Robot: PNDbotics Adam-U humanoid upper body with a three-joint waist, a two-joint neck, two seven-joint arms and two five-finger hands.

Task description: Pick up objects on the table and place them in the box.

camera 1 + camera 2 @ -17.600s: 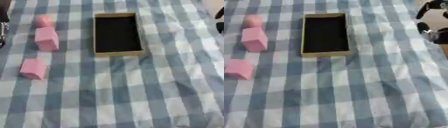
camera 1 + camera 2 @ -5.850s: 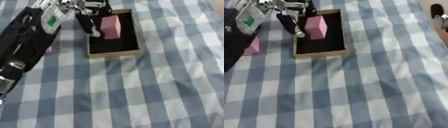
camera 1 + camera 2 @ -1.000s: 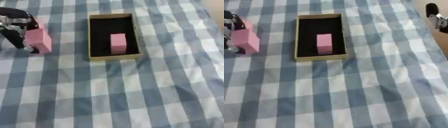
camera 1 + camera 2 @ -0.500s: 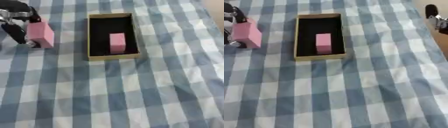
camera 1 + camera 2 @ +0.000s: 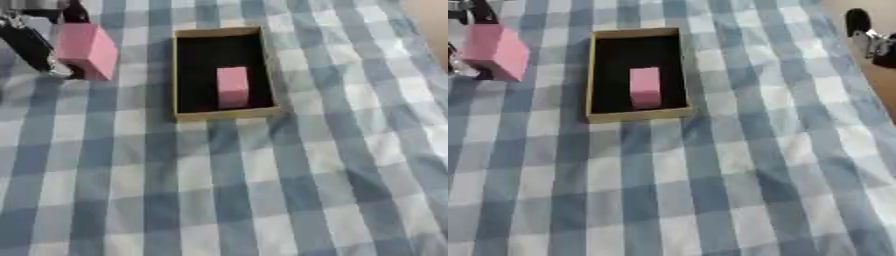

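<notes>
Pink block (image 5: 86,50), gripped in the left hand's (image 5: 35,42) fingers, sits just left of the box (image 5: 220,113).

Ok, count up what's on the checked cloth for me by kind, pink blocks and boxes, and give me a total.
Pink blocks: 2, one lying inside the box and one larger block held by the left hand at the left of the box.
Boxes: 1, the open box with a tan rim and black inside.
Total: 3.
</notes>
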